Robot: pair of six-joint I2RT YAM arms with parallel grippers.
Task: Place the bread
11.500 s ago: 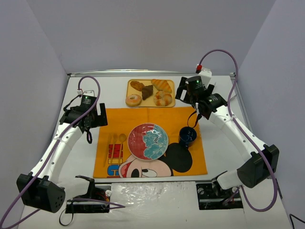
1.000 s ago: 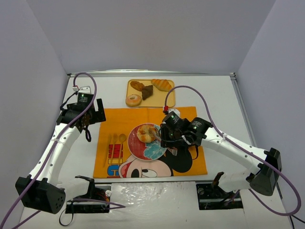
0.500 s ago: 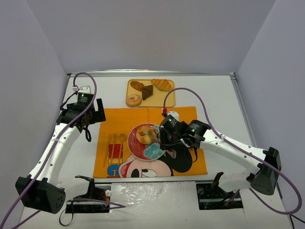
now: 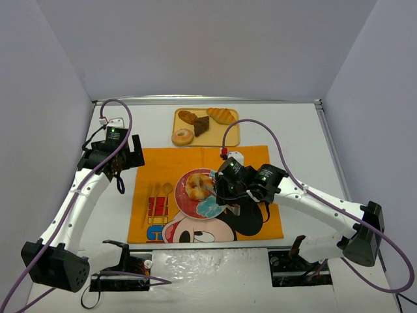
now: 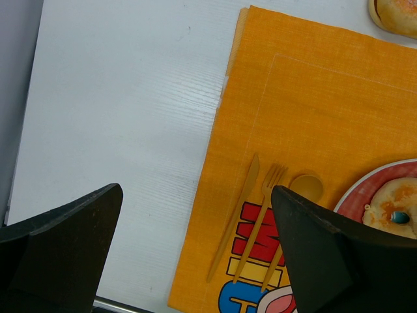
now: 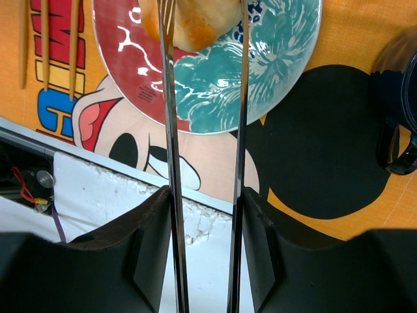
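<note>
A round golden bread roll [image 4: 197, 186] lies on the red and teal plate [image 4: 210, 207] on the orange placemat. My right gripper [image 4: 228, 188] is shut on a pair of metal tongs [image 6: 168, 130]. In the right wrist view the two tong blades run up from my gripper [image 6: 205, 218] and stand on either side of the roll [image 6: 195, 16], over the plate [image 6: 273, 65]. My left gripper [image 4: 120, 171] is open and empty over the mat's left edge, and it shows in the left wrist view [image 5: 195, 248].
A wooden board [image 4: 231, 135] at the back holds a doughnut [image 4: 182, 136] and other breads. A yellow knife, fork and spoon [image 5: 260, 215] lie on the cartoon placemat [image 4: 156, 163] left of the plate. White walls enclose the table.
</note>
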